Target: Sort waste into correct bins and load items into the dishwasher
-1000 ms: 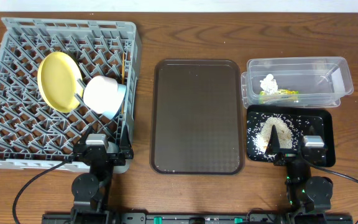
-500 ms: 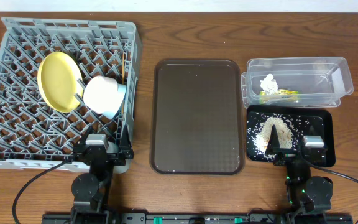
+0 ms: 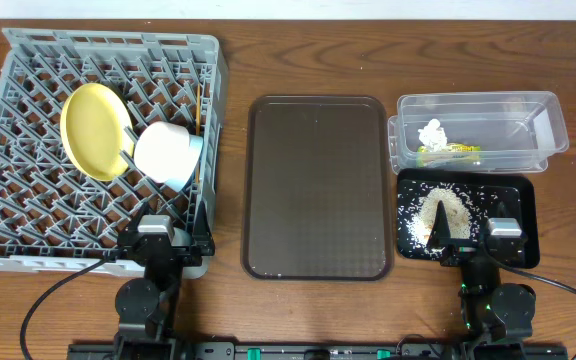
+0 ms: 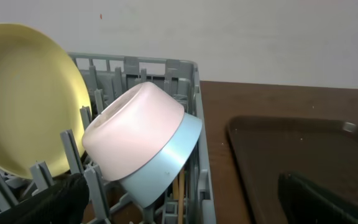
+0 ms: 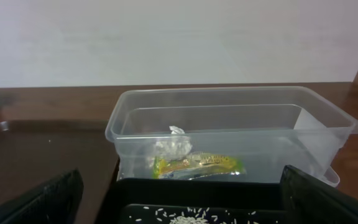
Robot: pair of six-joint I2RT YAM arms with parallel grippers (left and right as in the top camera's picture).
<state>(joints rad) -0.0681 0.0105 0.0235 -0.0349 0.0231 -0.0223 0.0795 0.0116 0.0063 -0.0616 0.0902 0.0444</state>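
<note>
Closing step, it seems: left of the brown serving tray (image 3: 315, 185), yellow plate (image 3: 95, 130) and nested bowls (image 3: 168, 150) sit in the dish rack (image 3: 28, 200); right of it, tissue (image 3: 431, 133) and wrapper (image 3: 448, 152) in the clear tub (image 3: 553, 125), rice (image 3: 446, 212) on the black tray (image 3: 518, 195) — left tool (image 3: 165, 245) and right tool (image 3: 473, 245) spread, empty; next, only a check that nothing is missed

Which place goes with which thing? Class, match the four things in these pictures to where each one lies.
Things
1. yellow plate
2. snack wrapper
3. rice scraps
4. brown serving tray

Places
A. on the black tray
B. directly on the table
C. standing in the grey rack
D. inside the clear tub

Pairs: 1-C, 2-D, 3-A, 4-B
</note>
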